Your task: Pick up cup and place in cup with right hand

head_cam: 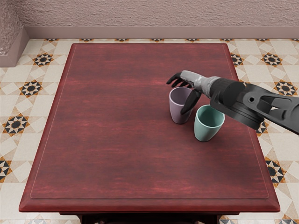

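Two cups stand upright, the teal cup [207, 131] at four o'clock from the mauve cup [177, 110]; the right hand [190, 80], spread wide, straddles the mauve rim.

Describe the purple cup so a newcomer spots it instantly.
On the red wooden table, right of centre, the purple cup stands with the right hand over its rim. Unlike the teal cup beside it, it is pale purple and farther from the table's near edge.

right hand [192, 79] | light-grey shell is covering its back | black fingers [175, 78] are tapering | forearm [267, 97] | charcoal casing [229, 94] is bulging | round dark hole [252, 99] is marking its side
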Robot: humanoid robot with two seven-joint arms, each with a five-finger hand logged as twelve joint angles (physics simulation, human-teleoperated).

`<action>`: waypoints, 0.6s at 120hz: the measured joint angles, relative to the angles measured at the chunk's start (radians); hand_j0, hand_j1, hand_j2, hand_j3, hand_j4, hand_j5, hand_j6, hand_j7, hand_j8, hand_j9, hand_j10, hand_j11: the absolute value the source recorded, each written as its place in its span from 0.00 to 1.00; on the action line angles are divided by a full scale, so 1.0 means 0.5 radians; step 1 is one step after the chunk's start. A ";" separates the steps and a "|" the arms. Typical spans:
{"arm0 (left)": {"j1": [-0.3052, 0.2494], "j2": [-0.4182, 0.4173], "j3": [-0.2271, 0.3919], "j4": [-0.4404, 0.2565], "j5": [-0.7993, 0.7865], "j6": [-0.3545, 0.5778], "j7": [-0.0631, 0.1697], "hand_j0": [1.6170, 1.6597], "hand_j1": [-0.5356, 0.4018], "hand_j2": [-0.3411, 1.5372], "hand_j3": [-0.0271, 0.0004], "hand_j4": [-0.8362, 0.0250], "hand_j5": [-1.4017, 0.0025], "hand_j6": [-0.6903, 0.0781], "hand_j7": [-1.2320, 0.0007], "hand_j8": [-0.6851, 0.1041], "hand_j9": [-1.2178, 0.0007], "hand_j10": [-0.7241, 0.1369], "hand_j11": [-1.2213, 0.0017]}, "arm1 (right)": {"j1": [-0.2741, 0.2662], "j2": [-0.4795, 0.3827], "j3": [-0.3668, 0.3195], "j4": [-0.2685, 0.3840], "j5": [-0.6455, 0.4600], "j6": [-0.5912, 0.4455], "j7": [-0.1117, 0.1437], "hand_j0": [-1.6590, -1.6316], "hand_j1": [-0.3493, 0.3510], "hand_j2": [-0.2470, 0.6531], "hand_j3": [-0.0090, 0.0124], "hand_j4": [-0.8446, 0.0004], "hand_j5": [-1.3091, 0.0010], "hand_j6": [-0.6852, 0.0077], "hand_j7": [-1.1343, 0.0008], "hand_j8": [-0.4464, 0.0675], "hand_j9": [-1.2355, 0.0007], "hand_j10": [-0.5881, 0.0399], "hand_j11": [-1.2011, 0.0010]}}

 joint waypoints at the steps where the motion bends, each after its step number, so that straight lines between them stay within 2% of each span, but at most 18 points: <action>1: 0.000 0.000 0.000 0.000 0.000 0.000 0.000 0.96 0.94 0.18 0.98 0.97 1.00 0.90 1.00 0.87 1.00 0.84 1.00 | 0.000 0.000 0.001 0.001 0.000 0.000 0.000 0.05 0.54 0.21 0.42 0.62 0.68 0.53 0.64 0.25 0.67 0.43 0.66; 7: 0.000 0.000 0.000 0.000 0.000 0.000 0.000 0.96 0.94 0.18 0.99 0.97 1.00 0.90 1.00 0.87 1.00 0.84 1.00 | 0.001 -0.003 0.016 0.010 0.004 0.004 0.000 0.05 0.57 0.22 0.42 0.60 0.66 0.50 0.61 0.21 0.65 0.40 0.63; 14: 0.000 0.000 0.000 0.000 0.000 0.000 0.000 0.96 0.94 0.18 0.99 0.97 1.00 0.90 1.00 0.87 1.00 0.84 1.00 | 0.001 -0.004 0.031 0.016 0.007 0.014 0.000 0.05 0.59 0.26 0.42 0.57 0.64 0.47 0.59 0.23 0.62 0.36 0.61; 41: 0.000 0.000 0.000 0.000 0.000 0.000 0.000 0.96 0.94 0.18 0.99 0.97 1.00 0.90 1.00 0.87 1.00 0.84 1.00 | 0.002 -0.009 0.062 0.032 0.041 0.049 0.000 0.05 0.62 0.38 0.42 0.51 0.59 0.39 0.52 0.23 0.56 0.36 0.55; 53: 0.000 0.000 0.000 0.000 0.000 0.000 0.000 0.96 0.94 0.18 0.99 0.97 1.00 0.90 1.00 0.87 1.00 0.84 1.00 | 0.002 -0.044 0.104 0.067 0.064 0.076 0.000 0.06 0.63 0.40 0.40 0.50 0.58 0.40 0.51 0.24 0.55 0.37 0.54; 72: 0.000 0.000 0.000 0.000 0.000 0.000 0.000 0.96 0.94 0.18 0.99 0.97 1.00 0.90 1.00 0.87 1.00 0.84 1.00 | 0.003 -0.149 0.220 0.130 0.121 0.175 0.000 0.06 0.63 0.39 0.42 0.49 0.57 0.39 0.50 0.25 0.54 0.38 0.53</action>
